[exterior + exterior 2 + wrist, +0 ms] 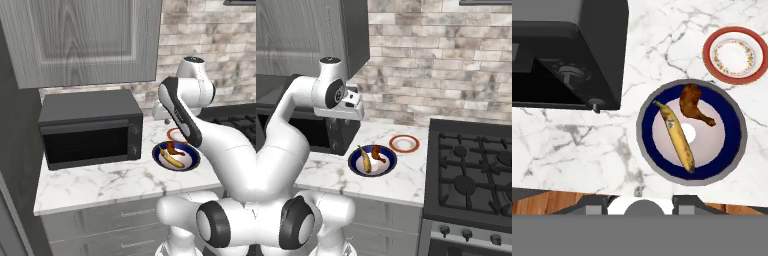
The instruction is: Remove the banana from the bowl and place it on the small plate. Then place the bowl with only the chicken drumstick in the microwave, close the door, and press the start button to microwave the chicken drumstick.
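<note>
The dark blue bowl (691, 132) sits on the marble counter (572, 145), just beside the black oven (90, 129). Inside lie the yellow, brown-streaked banana (675, 135) and reddish-brown chicken drumstick (694, 104). The red-rimmed small plate (735, 55) stands near the bowl. The fingers are parted.

- Domestic kitchen, rendered: white marble counter (100, 182) at the centre.
- Above the counter, grey wood wall cabinet (85, 40) and pale brick backsplash (431, 60).
- On the counter, black box oven (90, 127) with two knobs.
- Just right of the counter, black gas hob (476, 170).
- Below the counter, grey drawers (120, 220).
</note>
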### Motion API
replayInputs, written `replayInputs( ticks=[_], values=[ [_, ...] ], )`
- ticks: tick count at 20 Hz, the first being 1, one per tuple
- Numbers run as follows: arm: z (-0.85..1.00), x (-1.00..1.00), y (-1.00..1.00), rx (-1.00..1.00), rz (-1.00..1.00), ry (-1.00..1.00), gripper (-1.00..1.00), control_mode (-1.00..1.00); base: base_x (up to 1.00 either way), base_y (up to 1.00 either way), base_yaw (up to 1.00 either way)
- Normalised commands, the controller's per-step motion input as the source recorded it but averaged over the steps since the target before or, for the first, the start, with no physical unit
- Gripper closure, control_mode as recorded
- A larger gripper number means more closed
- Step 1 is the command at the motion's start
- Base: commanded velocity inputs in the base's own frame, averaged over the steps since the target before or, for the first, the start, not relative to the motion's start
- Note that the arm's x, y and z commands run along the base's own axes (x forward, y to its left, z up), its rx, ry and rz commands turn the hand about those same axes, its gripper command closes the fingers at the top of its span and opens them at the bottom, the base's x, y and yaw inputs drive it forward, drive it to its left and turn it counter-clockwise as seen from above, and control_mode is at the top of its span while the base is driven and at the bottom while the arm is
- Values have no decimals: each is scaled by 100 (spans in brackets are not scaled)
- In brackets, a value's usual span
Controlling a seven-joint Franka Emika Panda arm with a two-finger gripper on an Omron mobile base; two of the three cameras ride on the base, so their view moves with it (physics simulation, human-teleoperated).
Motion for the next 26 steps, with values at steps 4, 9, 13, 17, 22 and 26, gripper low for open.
replayInputs(
  ticks=[4, 9, 13, 17, 22, 26],
  values=[
    [-23, -13, 3, 0, 0, 5, -100, -100, 0, 0, 0],
    [-84, 1, -10, 0, 0, 15, -100, -100, 0, 0, 0],
    [-100, 26, -36, 0, 0, 0, -100, -100, 0, 0, 0],
    [-88, 21, -14, 0, 1, -4, -100, -100, 0, 0, 0],
    [-37, 5, -1, 0, 0, 0, -100, -100, 0, 0, 0],
    [-3, 3, -10, 0, 0, 2, -100, -100, 0, 0, 0]
  ],
)
